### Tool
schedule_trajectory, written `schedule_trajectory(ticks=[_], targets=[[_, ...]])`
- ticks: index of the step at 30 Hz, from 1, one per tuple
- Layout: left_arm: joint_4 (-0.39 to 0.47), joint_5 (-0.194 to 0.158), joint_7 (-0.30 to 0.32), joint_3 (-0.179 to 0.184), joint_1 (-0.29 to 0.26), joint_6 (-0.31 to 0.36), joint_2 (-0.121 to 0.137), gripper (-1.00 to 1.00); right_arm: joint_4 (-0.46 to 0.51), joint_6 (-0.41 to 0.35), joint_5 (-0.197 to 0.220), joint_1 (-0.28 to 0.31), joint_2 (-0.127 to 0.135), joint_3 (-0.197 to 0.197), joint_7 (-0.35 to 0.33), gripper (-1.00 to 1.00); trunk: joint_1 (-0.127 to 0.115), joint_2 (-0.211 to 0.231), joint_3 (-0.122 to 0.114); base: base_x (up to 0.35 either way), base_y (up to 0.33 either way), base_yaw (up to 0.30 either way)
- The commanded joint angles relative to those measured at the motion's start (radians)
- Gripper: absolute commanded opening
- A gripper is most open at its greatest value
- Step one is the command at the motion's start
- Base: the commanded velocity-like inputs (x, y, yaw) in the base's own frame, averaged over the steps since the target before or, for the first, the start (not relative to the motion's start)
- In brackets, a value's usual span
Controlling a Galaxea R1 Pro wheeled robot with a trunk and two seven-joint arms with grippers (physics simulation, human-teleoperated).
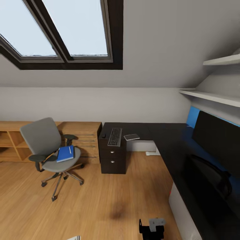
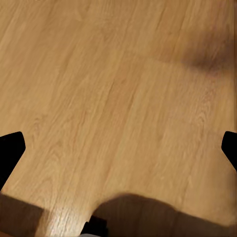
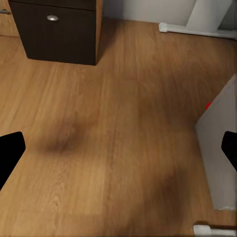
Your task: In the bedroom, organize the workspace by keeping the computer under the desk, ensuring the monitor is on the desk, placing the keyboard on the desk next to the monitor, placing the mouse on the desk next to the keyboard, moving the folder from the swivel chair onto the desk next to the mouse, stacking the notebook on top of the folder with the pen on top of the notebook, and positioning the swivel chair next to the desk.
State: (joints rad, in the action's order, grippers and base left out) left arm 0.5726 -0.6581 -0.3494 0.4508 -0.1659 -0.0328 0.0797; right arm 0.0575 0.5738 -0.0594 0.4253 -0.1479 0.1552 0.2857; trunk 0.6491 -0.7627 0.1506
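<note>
The swivel chair (image 1: 50, 151) stands on the light wood floor (image 1: 100, 200) in front of a low wooden dresser (image 1: 83, 133), well apart from the drawer unit (image 1: 113, 156) at the near end of the L-shaped tabletop (image 1: 173, 143). On its grey seat lies the blue folder (image 1: 65, 153), with the slim white pen (image 1: 70, 150) resting on the folder's cover. The keyboard (image 1: 115, 136) lies on the glossy black tabletop above the drawers, and the small black mouse (image 1: 103, 135) sits just beside it, toward the dresser. On the keyboard's other side lies the thin notebook (image 1: 131, 137), near but not touching. Along the right-hand wing the wide monitor (image 1: 216, 140) stands on its black arm, screen dark, below two white wall shelves (image 1: 213, 96). A pale boxy case, the computer (image 3: 217, 158), sits on the floor under that wing. In the left wrist view the left tool (image 2: 118, 148) hangs over bare floorboards, its two dark fingertips (image 2: 11, 148) far apart at opposite edges, so it is spread wide with nothing between. The right tool (image 3: 118, 148) is likewise spread wide and holds nothing, its fingertips (image 3: 10, 150) framing floor, with the drawer unit ahead and the computer just to one side.
</note>
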Motion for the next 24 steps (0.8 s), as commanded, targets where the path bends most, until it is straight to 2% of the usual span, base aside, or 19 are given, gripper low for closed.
schedule_trajectory(ticks=[1,6,24], targets=[[0.001,-0.01,-0.008,0.008,-0.001,-0.004,0.002,1.0,-0.002,0.0,-0.006,0.001,-0.001,0.006,0.01,1.0,0.0,-0.001,0.002,0.013,-0.001,-0.15],[0.001,-0.011,-0.008,0.008,-0.001,-0.004,0.002,1.0,-0.002,0.0,-0.006,0.001,-0.004,0.006,0.01,1.0,0.0,-0.001,0.001,0.152,0.0,-0.059],[-0.025,-0.017,-0.008,0.006,-0.001,-0.004,-0.007,1.0,-0.008,0.0,-0.007,0.001,-0.006,0.007,0.01,1.0,0.0,-0.001,0.001,0.329,0.0,-0.001]])
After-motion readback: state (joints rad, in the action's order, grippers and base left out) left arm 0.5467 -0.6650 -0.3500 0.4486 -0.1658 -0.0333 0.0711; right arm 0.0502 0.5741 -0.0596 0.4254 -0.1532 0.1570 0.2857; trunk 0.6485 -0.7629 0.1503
